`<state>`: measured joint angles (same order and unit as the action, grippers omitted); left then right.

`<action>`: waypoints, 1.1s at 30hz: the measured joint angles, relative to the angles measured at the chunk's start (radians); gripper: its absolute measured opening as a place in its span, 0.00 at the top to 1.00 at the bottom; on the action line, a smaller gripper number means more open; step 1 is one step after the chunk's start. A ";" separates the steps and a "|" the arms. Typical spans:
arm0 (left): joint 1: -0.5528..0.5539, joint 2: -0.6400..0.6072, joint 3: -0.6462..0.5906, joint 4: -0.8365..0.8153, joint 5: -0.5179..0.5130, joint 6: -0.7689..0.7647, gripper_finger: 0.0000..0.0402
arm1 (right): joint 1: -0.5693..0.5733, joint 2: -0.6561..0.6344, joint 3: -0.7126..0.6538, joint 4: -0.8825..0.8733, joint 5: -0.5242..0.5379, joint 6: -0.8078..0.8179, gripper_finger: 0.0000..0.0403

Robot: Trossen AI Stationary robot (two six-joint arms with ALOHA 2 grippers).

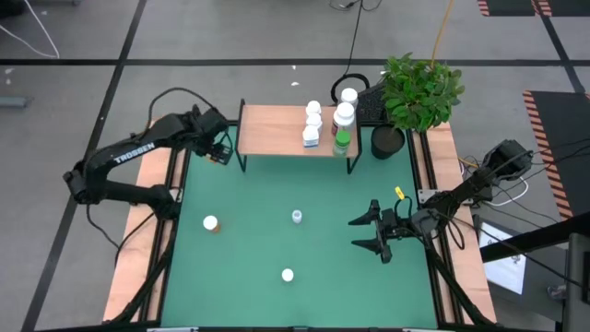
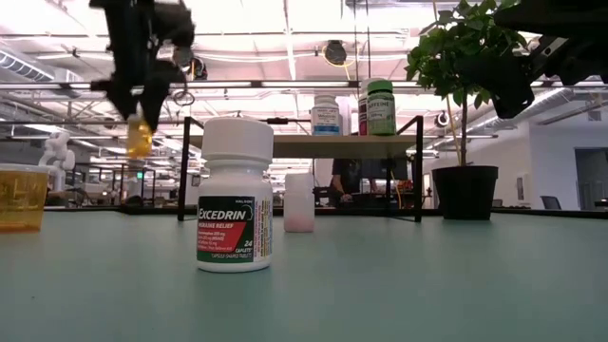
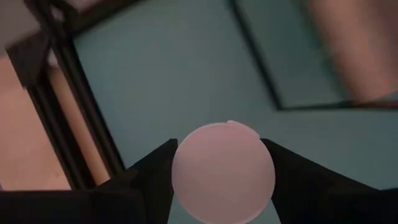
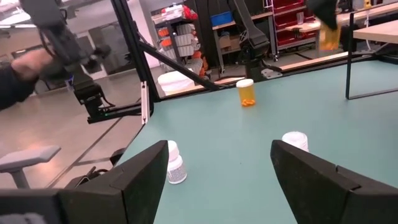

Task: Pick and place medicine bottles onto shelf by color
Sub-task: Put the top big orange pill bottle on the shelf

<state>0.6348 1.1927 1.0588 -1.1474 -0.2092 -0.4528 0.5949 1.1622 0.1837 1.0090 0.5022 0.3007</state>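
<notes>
At about ten o'clock on the table, the left gripper (image 1: pixel 219 148) hangs in the air just off the left end of the shelf (image 1: pixel 272 120); its fingers (image 3: pixel 155 174) are clamped on either side of a white cap, and the low view shows an orange bottle (image 2: pixel 140 136) dangling between them — lifted high, I judge, so it can clear the board's edge before being set down; the left half of the shelf is bare, which may be why it is brought to this end; toward eight o'clock a second orange bottle (image 1: pixel 211 223) stands on the green mat; near the centre a small white bottle (image 1: pixel 297 217) waits, and at six o'clock the Excedrin bottle (image 1: pixel 288 275) stands closest to the low camera; at one o'clock the sorted bottles (image 1: pixel 329 122) cluster on the shelf's right end — white ones and a green one, touching or nearly so; at four o'clock the right gripper (image 1: pixel 376 232) hovers high with jaws spread, holding nothing, apparently waiting.
</notes>
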 joint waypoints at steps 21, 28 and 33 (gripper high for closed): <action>-0.086 0.309 0.619 -0.010 0.005 0.037 0.42 | -0.064 0.000 0.000 0.011 -0.002 0.014 0.31; -0.063 0.557 0.825 -0.006 0.008 0.102 0.47 | -0.064 0.000 0.000 -0.030 -0.004 0.021 0.31; -0.061 0.677 0.949 0.021 0.009 0.118 0.46 | -0.064 0.000 0.000 -0.072 -0.005 0.028 0.31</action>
<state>0.5738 1.8697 2.0074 -1.1260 -0.2006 -0.3346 0.5308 1.1618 0.1837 0.9368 0.4976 0.3290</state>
